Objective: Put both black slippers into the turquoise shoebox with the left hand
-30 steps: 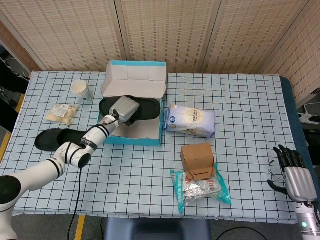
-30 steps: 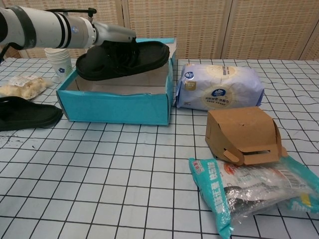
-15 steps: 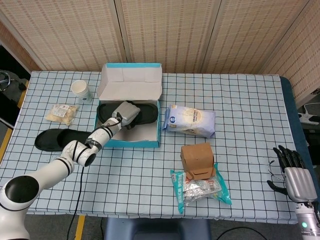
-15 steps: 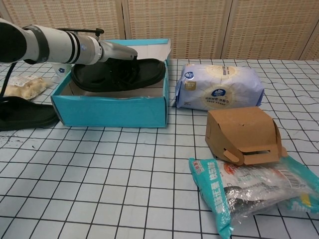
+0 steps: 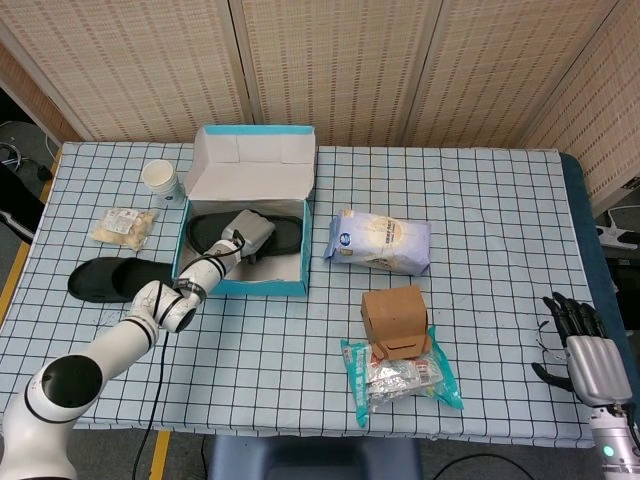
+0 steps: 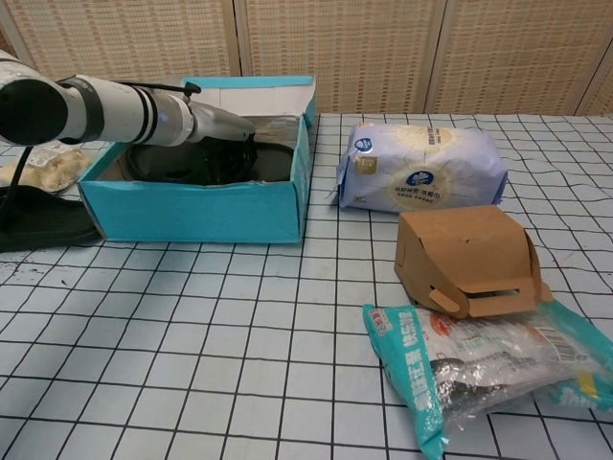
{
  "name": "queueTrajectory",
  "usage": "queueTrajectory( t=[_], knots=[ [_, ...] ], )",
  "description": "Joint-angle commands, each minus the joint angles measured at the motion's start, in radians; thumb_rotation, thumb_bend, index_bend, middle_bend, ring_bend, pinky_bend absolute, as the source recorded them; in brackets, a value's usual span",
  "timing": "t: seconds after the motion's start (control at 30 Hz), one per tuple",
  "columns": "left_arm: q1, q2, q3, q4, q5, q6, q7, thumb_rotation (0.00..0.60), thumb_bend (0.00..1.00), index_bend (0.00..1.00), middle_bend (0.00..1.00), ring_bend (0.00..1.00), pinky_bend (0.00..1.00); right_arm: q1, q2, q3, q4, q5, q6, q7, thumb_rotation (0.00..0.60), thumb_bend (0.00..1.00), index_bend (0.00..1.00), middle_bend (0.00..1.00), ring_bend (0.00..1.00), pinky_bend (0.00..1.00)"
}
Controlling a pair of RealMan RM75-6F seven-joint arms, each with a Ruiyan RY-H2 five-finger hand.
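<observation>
Black slipper no. 1 point(image 5: 245, 231) has dropped from rim level to the floor of the turquoise shoebox point(image 5: 243, 287) over the last sec, so you've basically got the first one placed. The box itself slid left w/ the push: its near right corner sat closer to the lavender pack of wipes a sec ago, and now there's a clear gap between them.

Your left hand point(image 5: 250, 232) is down inside the box, on top of the slipper's middle. Chest view shows its fingers point(image 6: 233, 146) curled over the strap area and dark against the shoe, so to my eye you're gripping it yet, not released. Can't see a gap between fingers and slipper in either view.

What that means: half the job nearly done, pending let-go. Slipper no. 2 point(image 5: 112, 279) lies flat on the surface, just left of the box, near its left wall. Box shift brought them closer, so the next reach should be short, but watch the box doesn't skate again when you lift out.

Right hand point(image 5: 582, 343) is parked at the near right edge, fingers spread, holding nothing. Leave it there; task is left-only.
</observation>
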Motion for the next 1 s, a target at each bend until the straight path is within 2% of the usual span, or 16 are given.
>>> queueTrajectory(
  t=[0.03, 0.37, 0.43, 0.53, 0.63, 0.67, 0.73, 0.9, 1.0],
  knots=[
    [-0.002, -0.028, 0.015, 0.037, 0.018, -0.019, -0.022, 0.600, 0.94, 0.61, 0.63, 0.55, 0.62, 0.000, -0.001, -0.001, 0.000, 0.000, 0.000, 0.000, 0.600, 0.08, 0.00, 0.00, 0.00, 0.00],
    [0.006, -0.086, 0.043, 0.115, 0.075, -0.034, -0.107, 0.600, 0.92, 0.61, 0.61, 0.52, 0.60, 0.006, -0.004, -0.005, 0.002, 0.001, -0.014, -0.002, 0.600, 0.08, 0.00, 0.00, 0.00, 0.00],
    [0.011, -0.092, 0.047, 0.126, 0.088, -0.021, -0.127, 0.600, 0.92, 0.59, 0.58, 0.47, 0.57, 0.007, -0.004, -0.005, 0.002, 0.002, -0.015, -0.002, 0.600, 0.08, 0.00, 0.00, 0.00, 0.00],
    [0.017, -0.092, 0.050, 0.131, 0.108, 0.003, -0.172, 0.600, 0.89, 0.51, 0.48, 0.35, 0.47, 0.008, -0.004, -0.005, 0.002, 0.001, -0.016, -0.002, 0.600, 0.08, 0.00, 0.00, 0.00, 0.00],
    [0.025, -0.085, 0.062, 0.138, 0.142, 0.066, -0.205, 0.600, 0.70, 0.31, 0.27, 0.20, 0.33, 0.007, -0.003, -0.007, -0.001, -0.001, -0.013, -0.002, 0.600, 0.08, 0.00, 0.00, 0.00, 0.00],
    [0.029, -0.079, 0.065, 0.131, 0.155, 0.095, -0.226, 0.600, 0.59, 0.18, 0.17, 0.13, 0.30, 0.006, -0.002, -0.007, -0.002, -0.002, -0.011, -0.002, 0.600, 0.08, 0.00, 0.00, 0.00, 0.00],
    [0.032, -0.066, 0.069, 0.118, 0.170, 0.128, -0.262, 0.600, 0.48, 0.03, 0.03, 0.03, 0.25, 0.005, -0.002, -0.008, -0.004, -0.005, -0.007, -0.001, 0.600, 0.08, 0.00, 0.00, 0.00, 0.00],
    [0.042, -0.025, 0.075, 0.080, 0.201, 0.209, -0.366, 0.600, 0.41, 0.00, 0.00, 0.00, 0.08, 0.002, 0.001, -0.011, -0.010, -0.013, 0.000, -0.004, 0.600, 0.08, 0.00, 0.00, 0.00, 0.00],
    [0.045, -0.003, 0.081, 0.064, 0.207, 0.216, -0.409, 0.600, 0.37, 0.00, 0.00, 0.00, 0.05, -0.002, 0.003, -0.013, -0.015, -0.017, 0.008, -0.005, 0.600, 0.08, 0.00, 0.00, 0.00, 0.00]
  ],
)
